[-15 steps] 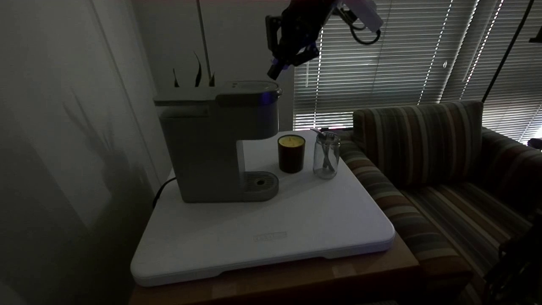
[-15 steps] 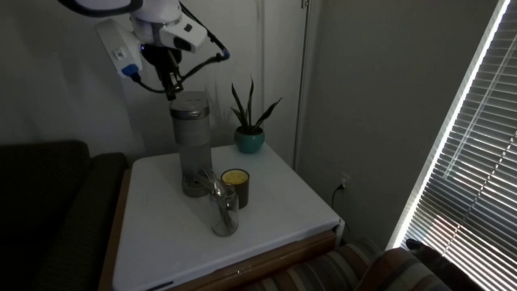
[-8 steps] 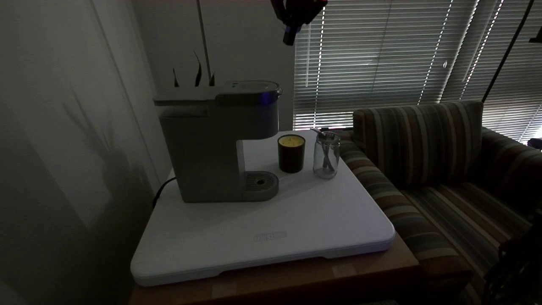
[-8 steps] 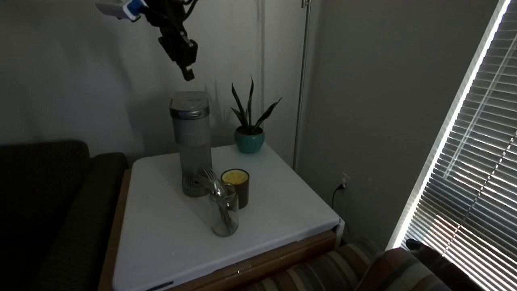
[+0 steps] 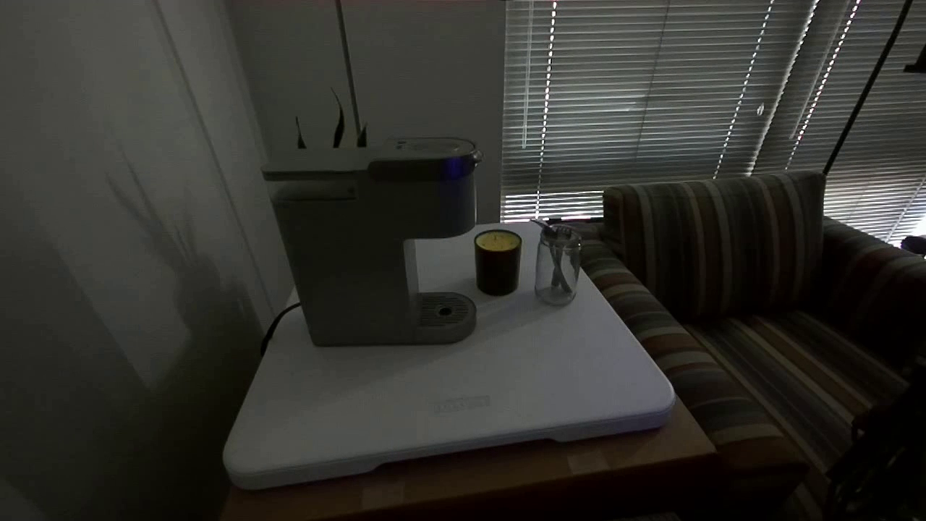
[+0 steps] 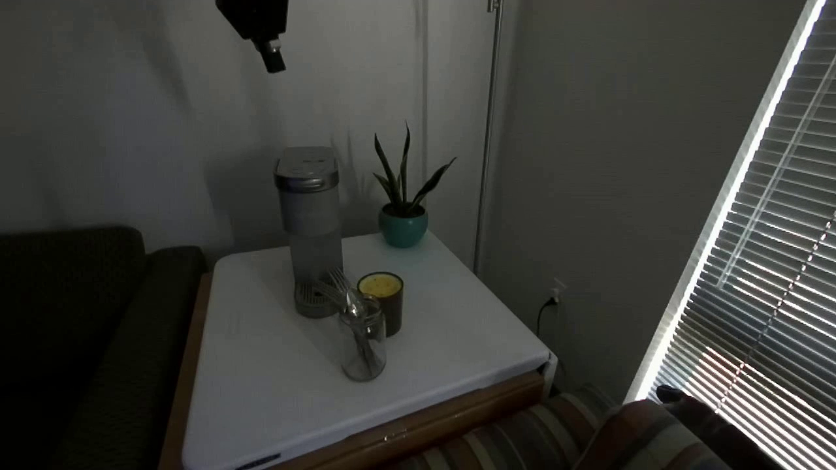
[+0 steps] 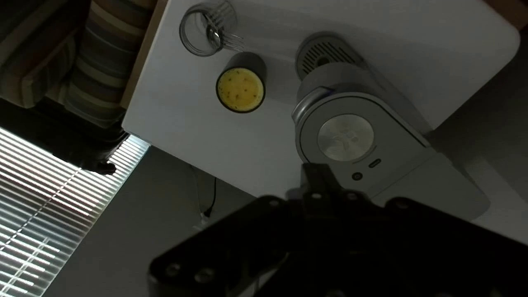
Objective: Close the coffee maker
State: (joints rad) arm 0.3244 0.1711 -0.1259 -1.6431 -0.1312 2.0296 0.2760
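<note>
The grey, boxy coffee maker (image 5: 354,268) stands upright on a white tabletop (image 5: 550,376). Its top lid (image 5: 427,148) lies down flat on the body in both exterior views, and the lid handle shows at the front. In the wrist view the round silver lid centre (image 7: 345,137) is seen from above. The drip tray (image 5: 445,311) at its base holds nothing. My gripper (image 6: 274,65) hangs well above the coffee maker in an exterior view, touching nothing. In the wrist view my gripper (image 7: 317,167) has its fingertips together with nothing between them.
A dark cup with yellow filling (image 5: 498,264) and a clear glass jar with cutlery (image 5: 557,268) stand in front of the coffee maker's side. A plant in a teal pot (image 6: 403,226) stands at the table's back. A striped armchair (image 5: 716,246) adjoins the table.
My gripper has risen from just above the lid and left the top of an exterior view. The coffee maker, its lid and the other objects have not moved.
</note>
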